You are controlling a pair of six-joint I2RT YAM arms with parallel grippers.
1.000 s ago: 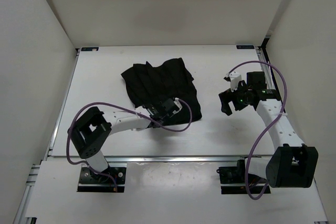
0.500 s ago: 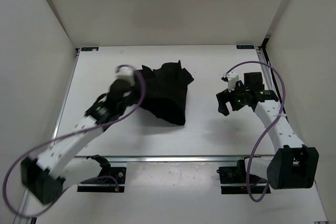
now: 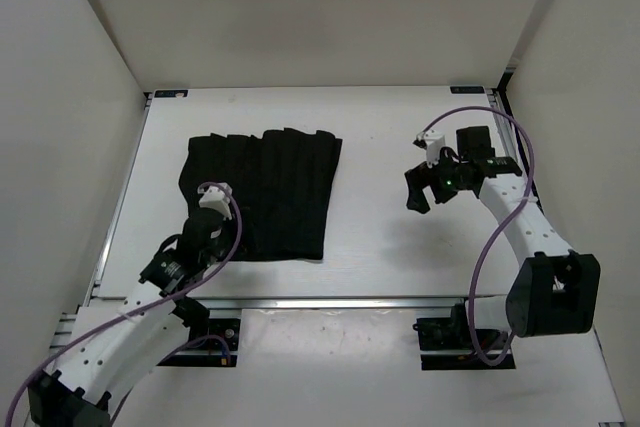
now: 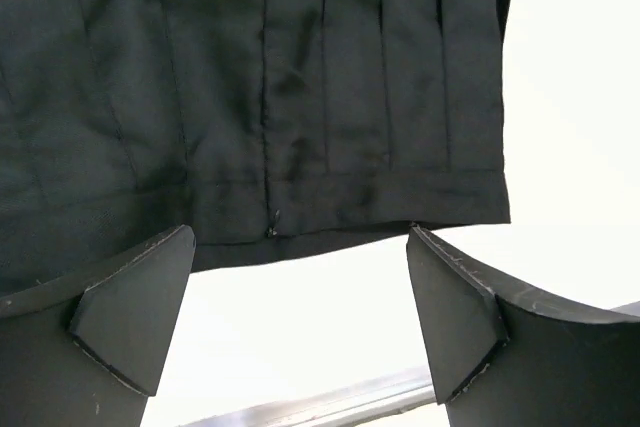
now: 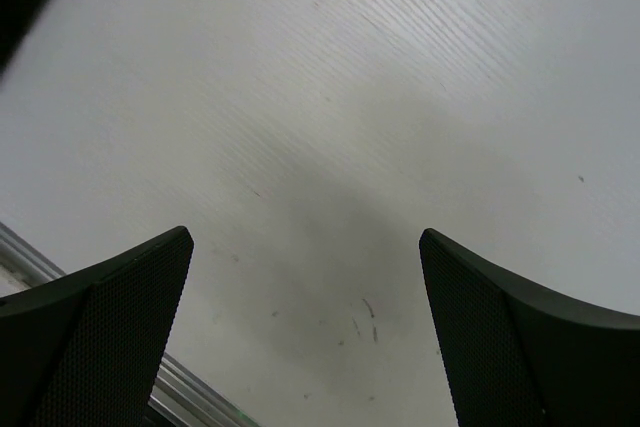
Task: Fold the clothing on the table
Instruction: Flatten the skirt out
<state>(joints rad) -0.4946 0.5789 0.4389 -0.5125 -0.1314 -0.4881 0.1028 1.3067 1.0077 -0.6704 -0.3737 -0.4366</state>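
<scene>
The clothing point(image 3: 265, 192) lies spread flat on the tabletop point(image 3: 400, 127), in the left half and closer to the left edge than to the right. It is a black piece with lengthwise pleats running from the far side toward the near side. Its far edge is a little uneven, and its near hem is a straight band that stops short of the aluminium rail point(image 3: 350, 300) along the near edge. No part of it looks doubled over.

The left gripper point(image 4: 300, 247) hangs over the near hem, toward the garment's near-left corner. Its jaws stand wide apart with nothing between them. In the wrist view, bare white tabletop shows between the two fingers point(image 4: 135, 312), just below the stitched hem. The hem's right corner lies above the right finger, and a strip of the rail shows at the bottom.

The right gripper point(image 5: 305, 237) is over the right half of the tabletop, well apart from the clothing and nearer the right edge. Its jaws are also spread wide and hold nothing, with only scuffed white surface beneath them. A purple cable point(image 3: 490, 257) loops along the right arm. Small black marks point(image 3: 170, 93) sit at the far corners.
</scene>
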